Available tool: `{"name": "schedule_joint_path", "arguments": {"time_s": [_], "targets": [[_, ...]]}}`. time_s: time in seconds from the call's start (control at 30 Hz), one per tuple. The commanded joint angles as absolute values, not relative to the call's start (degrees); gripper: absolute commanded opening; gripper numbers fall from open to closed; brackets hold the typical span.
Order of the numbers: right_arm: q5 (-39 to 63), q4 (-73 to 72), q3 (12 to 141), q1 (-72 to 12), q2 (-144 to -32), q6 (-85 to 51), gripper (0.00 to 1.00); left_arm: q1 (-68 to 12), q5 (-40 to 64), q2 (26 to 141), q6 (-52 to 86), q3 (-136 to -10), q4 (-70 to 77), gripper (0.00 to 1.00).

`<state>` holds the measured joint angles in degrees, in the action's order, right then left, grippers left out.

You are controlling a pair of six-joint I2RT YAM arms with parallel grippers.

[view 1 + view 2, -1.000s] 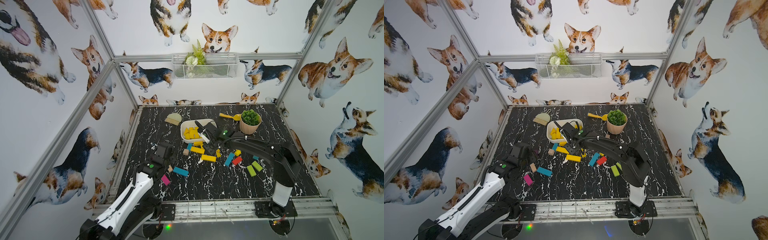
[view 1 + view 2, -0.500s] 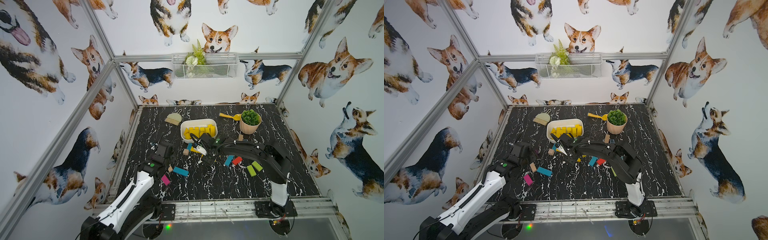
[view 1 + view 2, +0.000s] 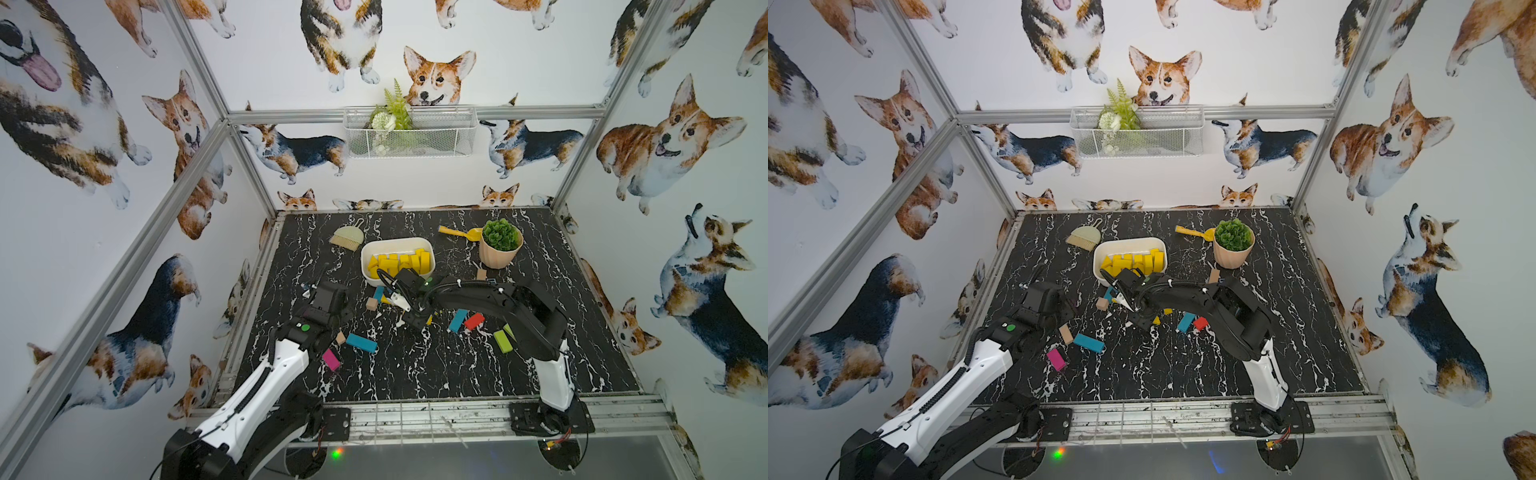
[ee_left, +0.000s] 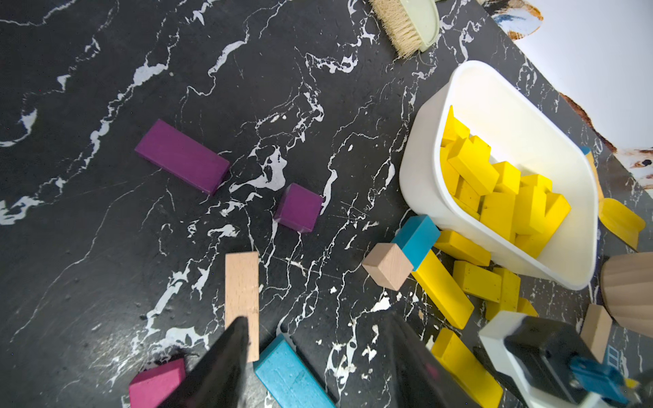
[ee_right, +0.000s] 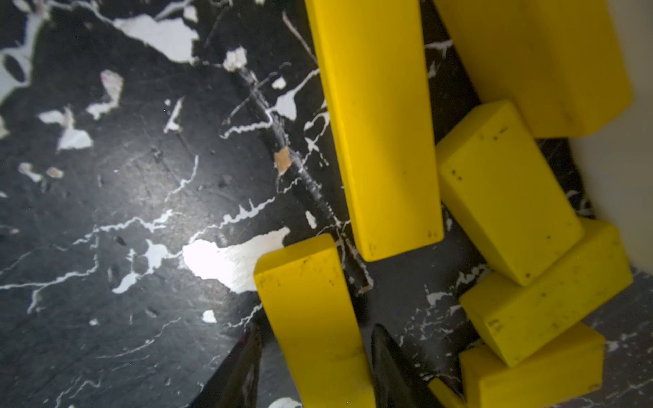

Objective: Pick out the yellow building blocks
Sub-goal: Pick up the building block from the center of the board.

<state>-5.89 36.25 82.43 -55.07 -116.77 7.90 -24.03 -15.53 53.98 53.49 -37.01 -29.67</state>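
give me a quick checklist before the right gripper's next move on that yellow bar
1. Yellow bar between the right gripper's jaws: ok.
2. Jaws closed firmly on it: cannot tell.
3. Room in the white bin: ok, its far part is bare.
4. Left gripper open, empty, apart from the right gripper: ok.
5. Yellow blocks all binned: not ok, several lie beside the bin.

Black marble tabletop (image 3: 415, 374); loose yellow blocks (image 4: 441, 293)

Two purple blocks (image 4: 182, 156) (image 4: 298, 207) (one white bin (image 4: 422, 169))
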Motion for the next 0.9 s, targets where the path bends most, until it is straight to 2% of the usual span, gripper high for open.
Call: {"name": "schedule_joint_path", "arguments": {"time_s": [0.0, 0.1, 0.33, 0.47, 0.67, 0.87], "targets": [[-5.63, 37.2, 82.54, -54.94, -117.41, 8.38, 0.42, -23.99, -14.82, 55.08, 52.54, -38.6, -28.48, 0.65], [-5.26, 37.45, 82.27, -54.93, -117.18, 8.43, 0.34, -23.99, -14.63, 55.89, 52.25, -39.2, -28.22, 0.65], [-3.48, 38.15, 83.19, -55.02, -113.58, 5.57, 0.26, -24.0, -14.68, 57.96, 52.41, -39.52, -26.83, 0.65], [-0.86, 39.3, 81.92, -55.02, -107.52, 3.82, 0.19, -23.92, -13.85, 59.92, 52.82, -40.84, -27.67, 0.65], [-2.04, 38.99, 79.25, -54.3, -97.91, 1.63, 0.18, -23.92, -13.53, 60.34, 53.69, -40.38, -27.21, 0.65], [-8.59, 38.24, 86.25, -52.64, -101.49, -8.69, 0.17, -23.98, -12.15, 59.96, 54.54, -38.5, -24.94, 0.65]]}}
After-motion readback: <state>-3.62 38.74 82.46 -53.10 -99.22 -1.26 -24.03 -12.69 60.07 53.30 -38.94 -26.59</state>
